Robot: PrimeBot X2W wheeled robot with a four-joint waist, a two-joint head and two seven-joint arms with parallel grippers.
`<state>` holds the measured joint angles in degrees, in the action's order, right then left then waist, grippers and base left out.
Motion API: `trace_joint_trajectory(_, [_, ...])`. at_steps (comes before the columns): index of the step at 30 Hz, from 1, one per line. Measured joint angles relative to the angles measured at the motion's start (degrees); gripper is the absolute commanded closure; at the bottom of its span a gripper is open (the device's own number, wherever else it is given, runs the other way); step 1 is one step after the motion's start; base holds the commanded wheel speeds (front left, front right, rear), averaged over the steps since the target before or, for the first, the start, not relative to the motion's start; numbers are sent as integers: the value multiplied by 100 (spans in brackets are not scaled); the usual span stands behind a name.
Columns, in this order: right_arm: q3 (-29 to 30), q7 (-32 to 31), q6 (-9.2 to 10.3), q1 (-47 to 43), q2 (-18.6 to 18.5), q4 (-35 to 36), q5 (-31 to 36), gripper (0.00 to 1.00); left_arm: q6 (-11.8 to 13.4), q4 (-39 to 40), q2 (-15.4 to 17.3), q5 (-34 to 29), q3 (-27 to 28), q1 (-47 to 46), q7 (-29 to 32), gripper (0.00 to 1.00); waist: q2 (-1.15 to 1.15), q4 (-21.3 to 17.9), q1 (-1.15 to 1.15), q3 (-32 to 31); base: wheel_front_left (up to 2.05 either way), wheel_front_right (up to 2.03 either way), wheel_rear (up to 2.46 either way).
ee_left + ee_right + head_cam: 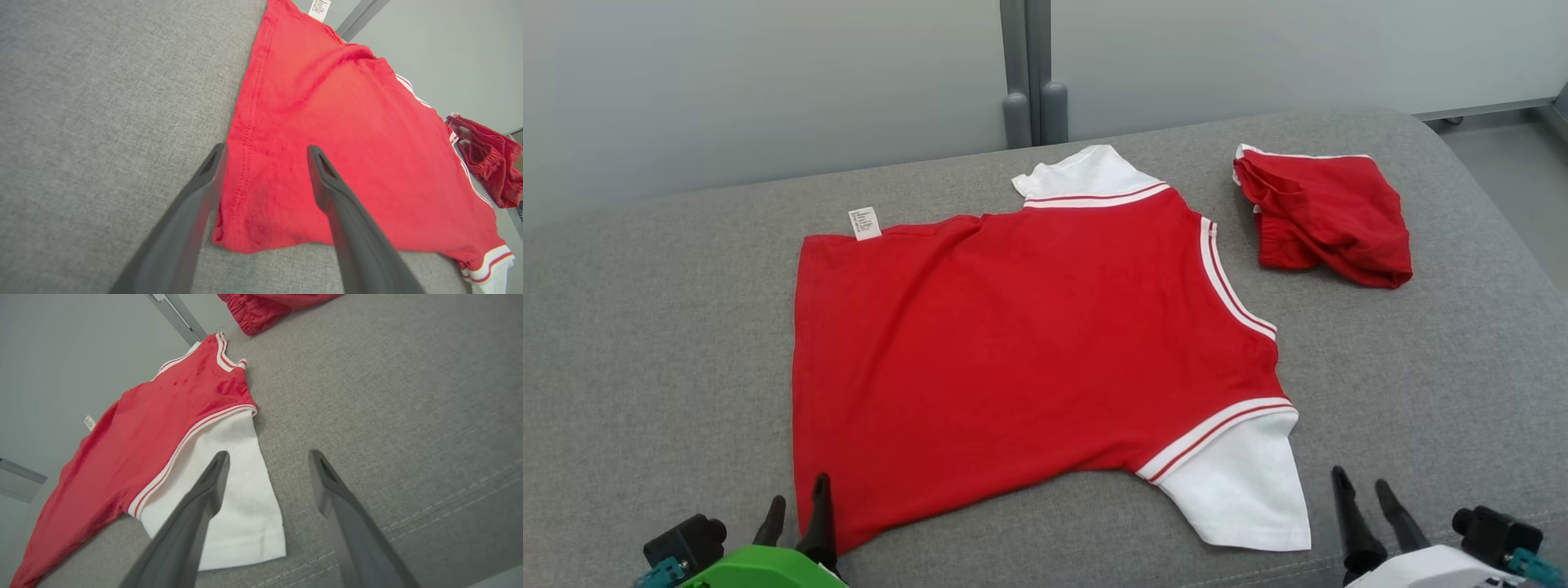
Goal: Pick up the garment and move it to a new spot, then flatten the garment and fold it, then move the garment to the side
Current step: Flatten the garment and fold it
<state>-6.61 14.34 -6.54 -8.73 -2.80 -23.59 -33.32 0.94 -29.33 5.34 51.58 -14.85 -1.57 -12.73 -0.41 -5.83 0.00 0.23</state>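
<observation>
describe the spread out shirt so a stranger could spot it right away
Look at the grey upholstered surface in front of the robot. The red t-shirt lies spread flat across its middle. Unlike the bunched red shorts to its right, it has white sleeves with striped trim.

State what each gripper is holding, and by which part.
Nothing is held: left gripper and right gripper both stand open, gripping no part of the red shirt.

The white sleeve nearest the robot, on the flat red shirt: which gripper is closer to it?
Right. The right gripper is open just to the right of the white sleeve. The left gripper is open at the hem corner of the red shirt, on its other side.
</observation>
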Motion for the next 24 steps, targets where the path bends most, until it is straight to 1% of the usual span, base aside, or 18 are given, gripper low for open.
trace_joint_trajectory(4, [324, 1, 7, 129, -168, 414, 274, 0, -22, 279, 123, -364, -70, -68, -100, 0, 0, -25, 0, -6, 0, 0, 0])
trace_joint_trajectory(8, [415, 2, 8, 363, -220, 759, 536, 0, -42, 576, 125, -694, -211, -168, -121, 0, 0, -42, 0, -21, 0, 0, 0])
trace_joint_trajectory(12, [430, 8, 26, 480, -296, 1060, 826, 0, -33, 829, 123, -937, -212, -170, -152, 0, 0, -37, 0, -39, 0, 0, 0])
trace_joint_trajectory(13, [430, 8, 59, 492, -297, 1147, 904, 0, -15, 876, 122, -983, -205, -170, -152, 0, 0, -32, 0, -43, 0, 0, 0])
trace_joint_trajectory(16, [455, 8, 67, 505, -302, 1362, 1050, 0, 65, 1012, 109, -1131, -213, -166, -153, 0, 0, 1, 0, -59, 0, 0, 0])
trace_joint_trajectory(19, [450, 8, 160, 505, -304, 1553, 1265, 0, 135, 1160, 89, -1255, -198, -126, -153, 0, 0, 53, 0, -81, 0, 0, 0])
trace_joint_trajectory(21, [405, 8, 174, 505, -303, 1653, 1396, 0, 174, 1329, 85, -1371, -109, -62, -153, 0, 0, 74, 0, -94, 0, 0, 0])
trace_joint_trajectory(22, [383, 9, 210, 505, -304, 1703, 1473, 0, 215, 1414, 81, -1432, -57, -44, -153, 0, 0, 83, 0, -99, 0, 0, 0])
trace_joint_trajectory(24, [355, 8, 230, 504, -304, 1794, 1625, 0, 221, 1586, 79, -1537, 27, 1, -158, 0, 0, 101, 0, -107, 0, 0, 0])
